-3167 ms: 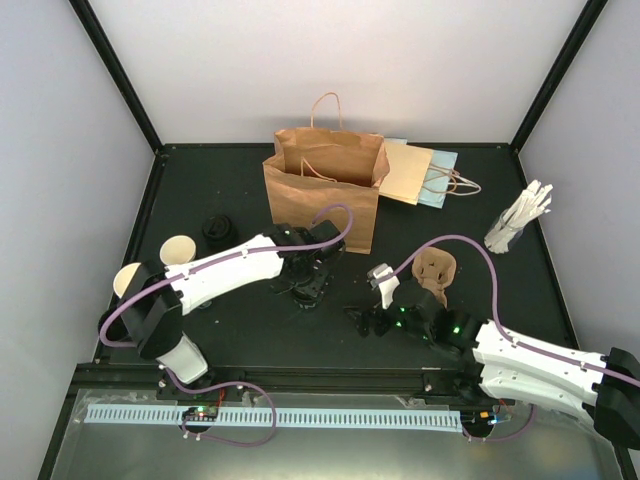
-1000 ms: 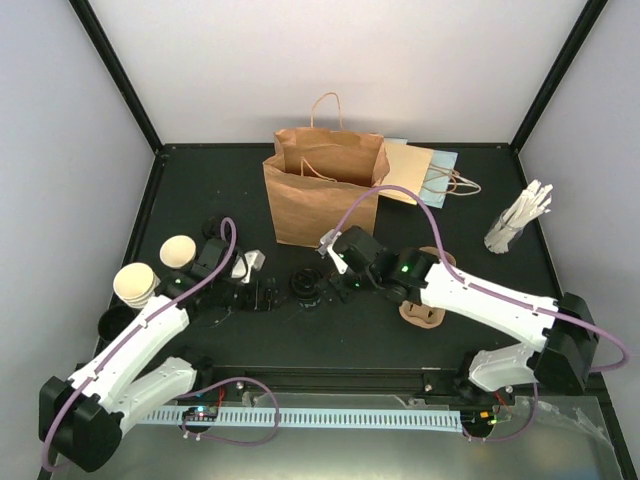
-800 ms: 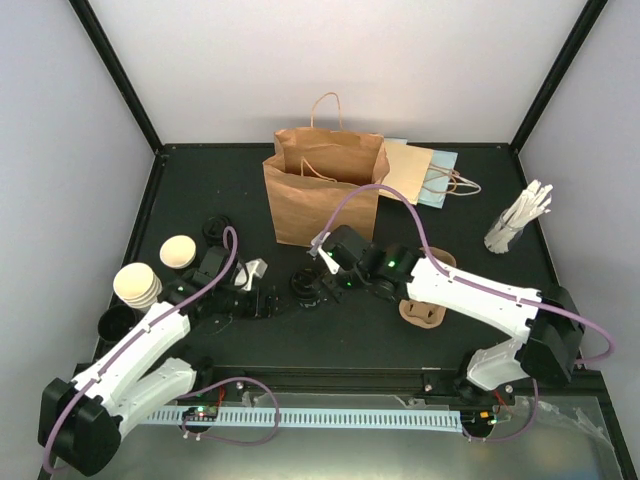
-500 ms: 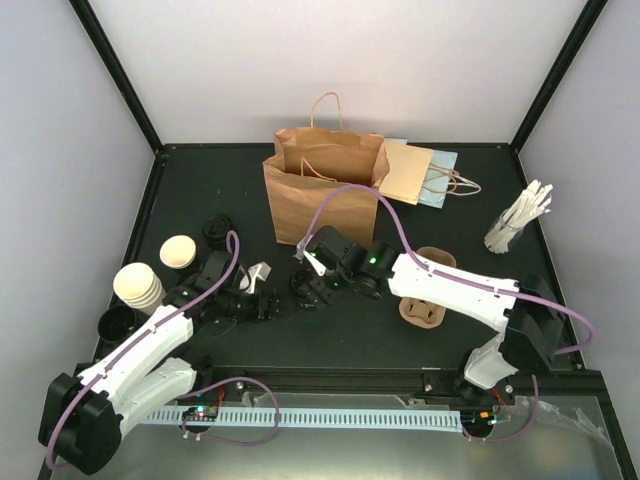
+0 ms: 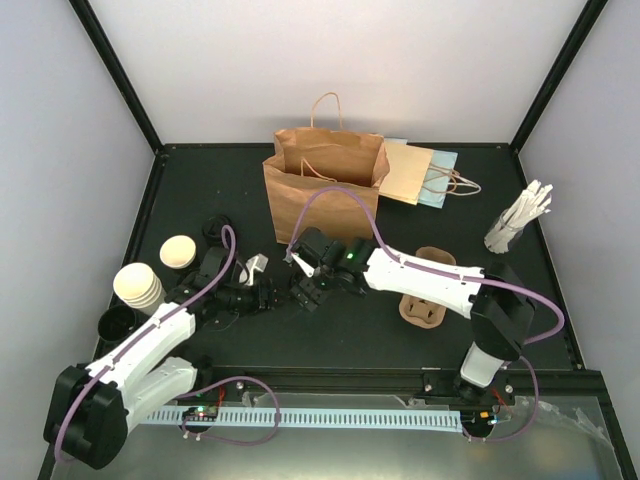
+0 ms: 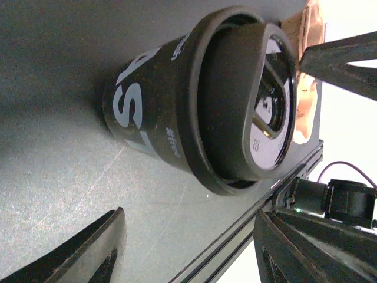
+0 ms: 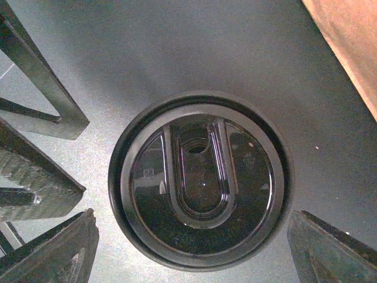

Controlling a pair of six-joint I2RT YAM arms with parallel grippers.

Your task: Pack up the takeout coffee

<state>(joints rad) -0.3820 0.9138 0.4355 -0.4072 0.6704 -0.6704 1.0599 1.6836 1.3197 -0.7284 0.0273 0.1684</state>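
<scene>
A takeout coffee cup (image 5: pixel 306 291) with a black sleeve and a black lid stands upright in the middle of the table. My right gripper (image 5: pixel 309 281) hangs open just above it. In the right wrist view the lid (image 7: pixel 200 203) lies between the spread fingers, not touching them. My left gripper (image 5: pixel 268 296) is open, low on the table just left of the cup. The left wrist view shows the cup (image 6: pixel 194 112) ahead of its jaws, which hold nothing. A second cup (image 5: pixel 178 250), cream and unlidded, stands at the far left.
A brown paper bag (image 5: pixel 322 185) stands open behind the cup, with flat bags (image 5: pixel 420 172) beside it. The pulp carrier (image 5: pixel 424 305) lies to the right under my right arm. Stacked cups (image 5: pixel 137 285), black lids (image 5: pixel 214 230) and a jar of stirrers (image 5: pixel 518 220) stand around the edges.
My right gripper has slid left until it hangs over the lidded cup. My left gripper has stayed almost in place and its jaws are still open. The cup has not moved.
</scene>
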